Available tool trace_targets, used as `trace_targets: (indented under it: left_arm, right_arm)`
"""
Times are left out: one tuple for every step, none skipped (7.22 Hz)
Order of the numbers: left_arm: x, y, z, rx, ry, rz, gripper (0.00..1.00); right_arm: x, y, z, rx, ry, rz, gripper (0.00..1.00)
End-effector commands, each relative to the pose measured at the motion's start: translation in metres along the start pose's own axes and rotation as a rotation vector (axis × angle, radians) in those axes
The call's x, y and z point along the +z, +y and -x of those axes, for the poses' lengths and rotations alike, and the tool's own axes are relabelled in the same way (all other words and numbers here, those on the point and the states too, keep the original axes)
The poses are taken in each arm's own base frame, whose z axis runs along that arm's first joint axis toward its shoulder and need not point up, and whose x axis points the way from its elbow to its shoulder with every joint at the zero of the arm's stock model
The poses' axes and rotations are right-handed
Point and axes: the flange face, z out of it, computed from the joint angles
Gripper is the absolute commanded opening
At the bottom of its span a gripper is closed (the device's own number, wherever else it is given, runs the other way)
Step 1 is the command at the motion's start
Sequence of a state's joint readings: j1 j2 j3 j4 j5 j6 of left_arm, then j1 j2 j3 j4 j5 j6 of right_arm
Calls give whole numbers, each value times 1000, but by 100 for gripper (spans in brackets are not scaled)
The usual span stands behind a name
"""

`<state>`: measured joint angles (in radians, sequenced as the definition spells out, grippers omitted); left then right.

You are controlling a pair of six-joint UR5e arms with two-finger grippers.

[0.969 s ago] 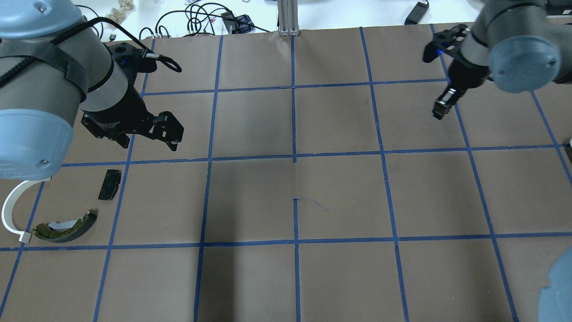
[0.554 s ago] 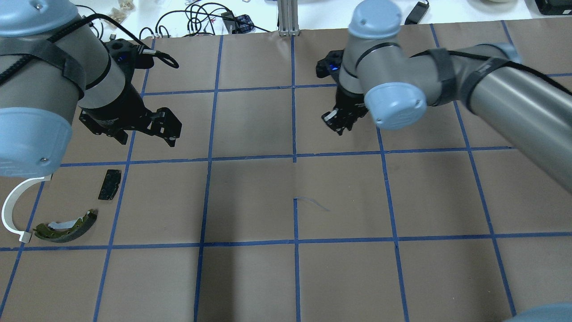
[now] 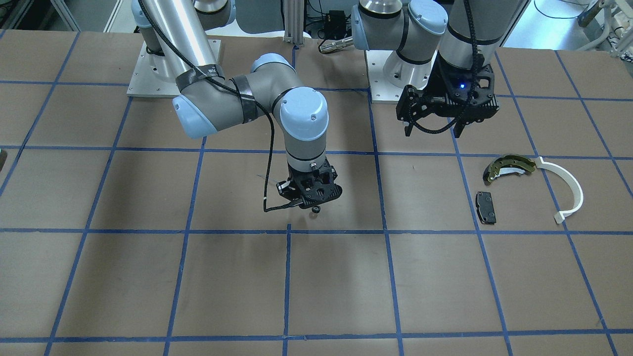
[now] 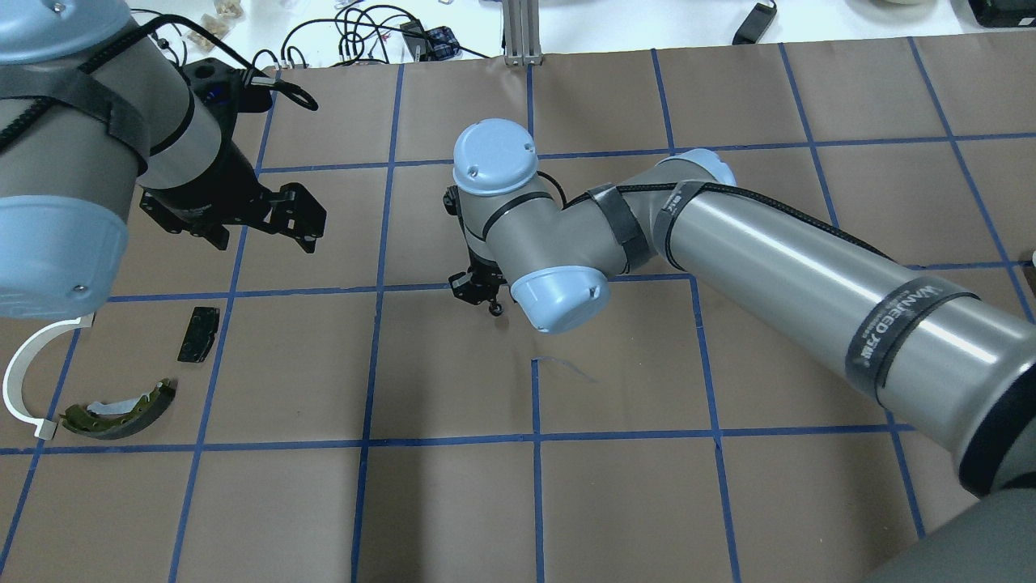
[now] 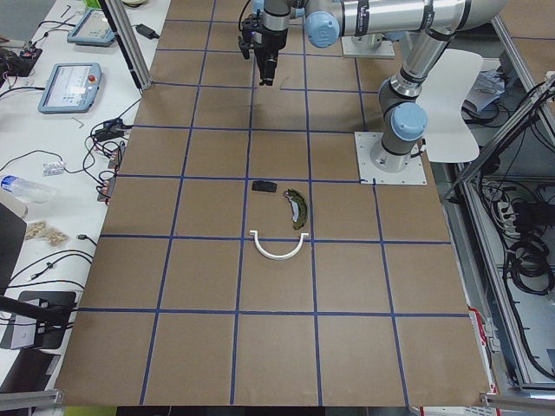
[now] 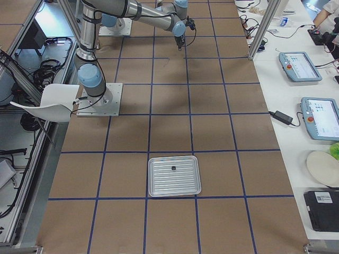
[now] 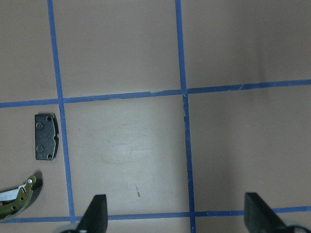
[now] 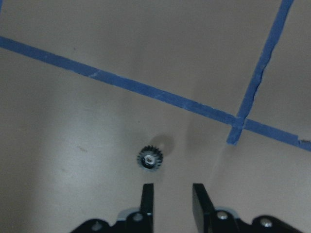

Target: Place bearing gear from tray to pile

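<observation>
The bearing gear is a tiny black toothed wheel dropping toward the brown paper near a tape crossing at mid-table, its shadow beside it. It also shows in the front view and the overhead view. My right gripper hovers low just behind it, fingers a little apart, nothing between them. The pile lies at my left: olive shoe, white arc strip, black pad. My left gripper is open and empty above the paper, beyond the pad.
A silver tray stands at my far right end of the table with one small black part on it. Blue tape lines grid the brown paper. Cables and tablets lie beyond the table's far edge.
My right arm has swept from the far right across to mid-table and come down low. The left arm has barely moved. The pile is unchanged.
</observation>
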<state>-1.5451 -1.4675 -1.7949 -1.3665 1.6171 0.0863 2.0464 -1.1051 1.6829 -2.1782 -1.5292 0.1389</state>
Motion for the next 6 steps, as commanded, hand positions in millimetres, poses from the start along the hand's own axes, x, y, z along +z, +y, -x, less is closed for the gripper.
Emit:
trace_targets:
  left_arm:
    - [17,-5,-1,-13,8,40,100]
    - [27,-4,-1,-16,7,48,100]
    - [42,-8,-4,-12,8,22,100]
    - [64,-12,-7,-46,23,22,100]
    - [84,-20,-16,-107,54,48,100]
    - [100,-30,-36,-97,60,28,100]
  right_arm:
    - [0,-4,-13,-15,10,-1,100]
    - [-17,-15,-53,-15,6,-22,100]
    - [-41,-22,-110,-12,12,-51,100]
    - [-60,-22,-161,-10,20,-66,100]
    - [-77,-21,-215,23,28,-81,100]
    - [-96,-11,-260,6,28,-84,100]
